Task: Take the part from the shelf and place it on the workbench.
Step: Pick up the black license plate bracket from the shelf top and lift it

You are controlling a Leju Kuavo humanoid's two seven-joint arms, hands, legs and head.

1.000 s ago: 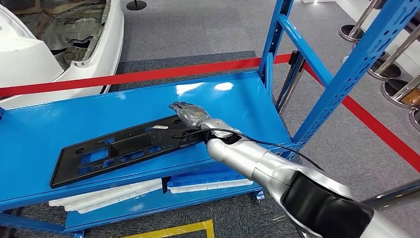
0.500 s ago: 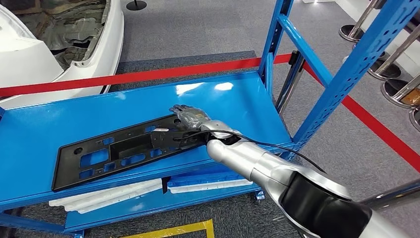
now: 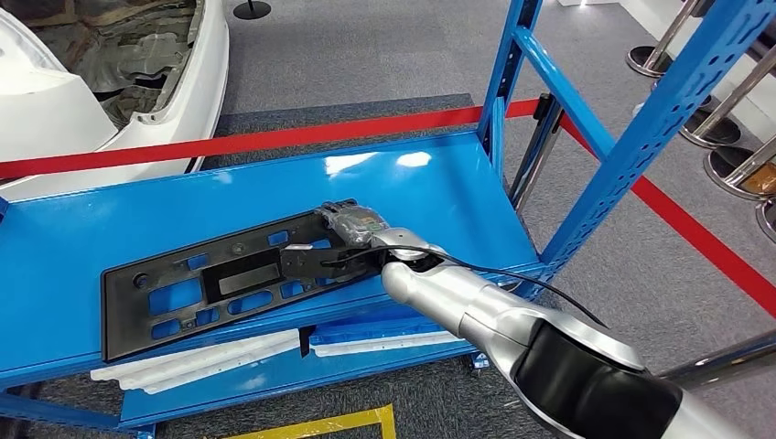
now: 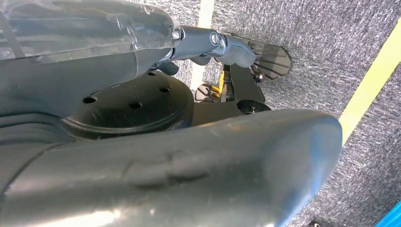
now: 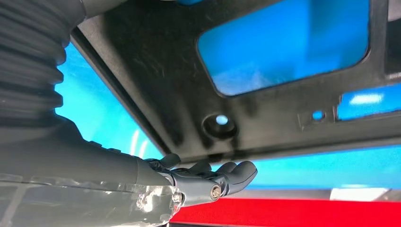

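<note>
Head view: part (image 3: 229,279) lengthwise along shelf (image 3: 82,229).

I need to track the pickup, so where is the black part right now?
In the head view the black part lies on the blue shelf, left of centre, its right end at the right hand.

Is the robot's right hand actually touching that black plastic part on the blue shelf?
Touching. In the head view the right hand sits on the black part's end; the right wrist view shows its fingers stretched out at the part's edge.
</note>
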